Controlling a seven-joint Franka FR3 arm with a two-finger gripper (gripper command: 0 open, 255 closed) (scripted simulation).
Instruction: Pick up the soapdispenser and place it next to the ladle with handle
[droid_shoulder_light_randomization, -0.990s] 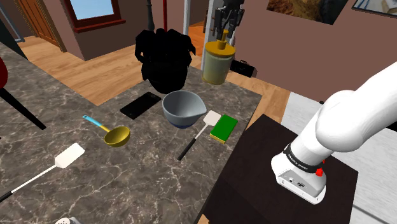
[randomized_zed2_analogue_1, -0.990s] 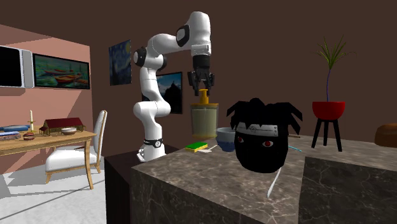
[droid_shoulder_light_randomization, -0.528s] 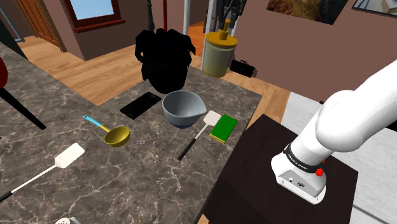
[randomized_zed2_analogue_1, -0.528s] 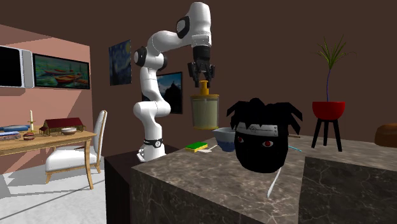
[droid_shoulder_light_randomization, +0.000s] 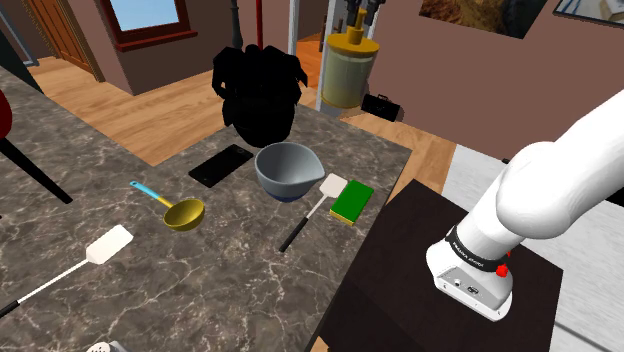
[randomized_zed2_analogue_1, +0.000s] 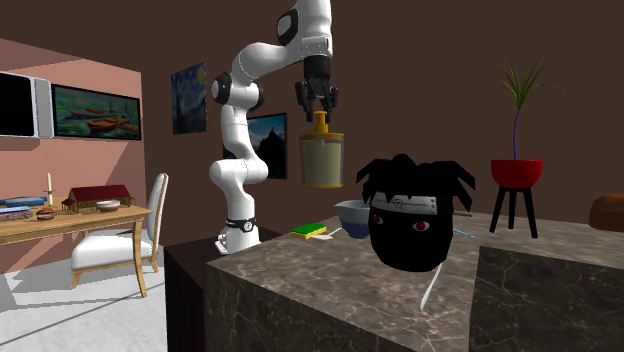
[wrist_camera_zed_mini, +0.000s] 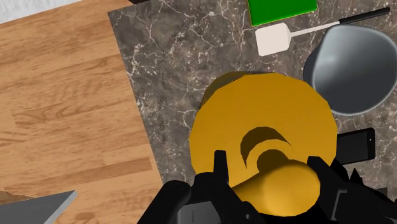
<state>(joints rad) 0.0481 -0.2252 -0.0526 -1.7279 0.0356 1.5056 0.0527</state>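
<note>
So the black jaws pinch the pump of a yellow-capped olive soap dispenser (randomized_zed2_analogue_1: 322, 160), held high above the dark marble desk (droid_shoulder_light_randomization: 230, 290), near its edge by the wooden floor (wrist_camera_zed_mini: 57, 95).

I read the soap dispenser (droid_shoulder_light_randomization: 346, 75) as mustard-yellow, the desk (droid_shoulder_light_randomization: 230, 275) dark grey with white veining, the ladle (droid_shoulder_light_randomization: 183, 214) gold with a blue handle, the sponge (droid_shoulder_light_randomization: 352, 200) green.

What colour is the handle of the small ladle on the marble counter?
Light blue, on the yellow-bowled ladle; it shows clearest in the shoulder view.
</note>
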